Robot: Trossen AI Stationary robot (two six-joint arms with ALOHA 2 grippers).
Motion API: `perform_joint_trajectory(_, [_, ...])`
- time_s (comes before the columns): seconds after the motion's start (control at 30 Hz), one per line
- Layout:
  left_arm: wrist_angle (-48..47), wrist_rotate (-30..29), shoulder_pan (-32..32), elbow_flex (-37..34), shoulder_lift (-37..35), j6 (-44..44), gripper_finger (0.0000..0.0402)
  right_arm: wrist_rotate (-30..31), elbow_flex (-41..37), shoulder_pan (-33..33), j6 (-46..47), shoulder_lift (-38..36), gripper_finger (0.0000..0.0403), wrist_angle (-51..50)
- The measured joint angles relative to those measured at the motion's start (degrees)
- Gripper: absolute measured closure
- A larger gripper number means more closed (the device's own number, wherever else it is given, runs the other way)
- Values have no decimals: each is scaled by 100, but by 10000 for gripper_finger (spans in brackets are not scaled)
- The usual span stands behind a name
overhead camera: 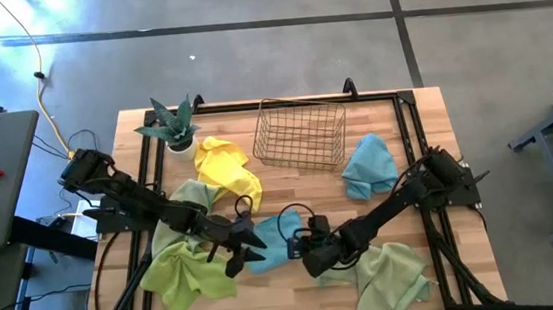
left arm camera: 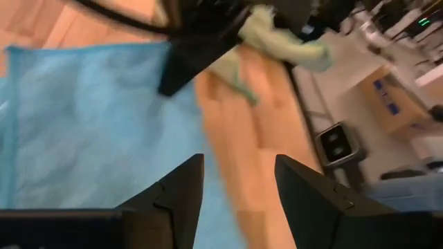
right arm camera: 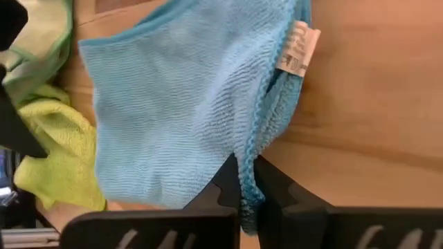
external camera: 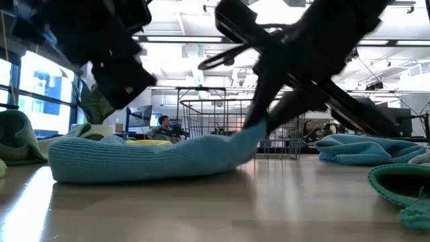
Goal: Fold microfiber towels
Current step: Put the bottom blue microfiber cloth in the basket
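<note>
A light blue microfiber towel (overhead camera: 272, 244) lies bunched on the wooden table near its front middle. My right gripper (right arm camera: 246, 166) is shut on its edge, at the towel's right end (overhead camera: 316, 257). My left gripper (left arm camera: 239, 162) hovers open above the towel's left part (overhead camera: 242, 240), touching nothing. A yellow towel (overhead camera: 225, 167), a second light blue towel (overhead camera: 370, 165), a lime green towel (overhead camera: 185, 275) and two pale sage green ones (overhead camera: 392, 275) (overhead camera: 195, 195) lie crumpled around them. My right gripper pinches the blue towel's hemmed edge (right arm camera: 249, 142) between its two fingers, coming slanting down from the table's right. Whether it has one layer or several, I cannot tell. The held end (external camera: 252, 134) is raised a little; the rest (external camera: 134, 161) lies slack on the table.
A wire basket (overhead camera: 300, 133) stands at the far middle of the table, and a spiky potted plant (overhead camera: 175, 124) at the far left. A white tag (right arm camera: 299, 48) hangs from the blue towel's hem. Bare wood shows between the basket and the blue towel.
</note>
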Motion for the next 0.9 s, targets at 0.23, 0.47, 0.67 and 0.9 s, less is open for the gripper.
perform_joint_trajectory(0.23, [69, 170, -41, 4, -391, -110, 235, -6, 557, -320, -708, -15, 402, -638])
perform_joint_trajectory(0.47, [-10, -1355, -168, 0, -445, 968, 231, -4, 794, -764, -1132, -20, 402, -486])
perform_joint_trajectory(0.67, [-3, -3117, -358, 0, -430, 2019, 222, -6, 888, -1033, -1106, -22, 403, -221])
perform_joint_trajectory(0.9, [-462, -3291, -495, 0, -404, 2017, 222, -312, 895, -1340, -1289, -22, 403, 302])
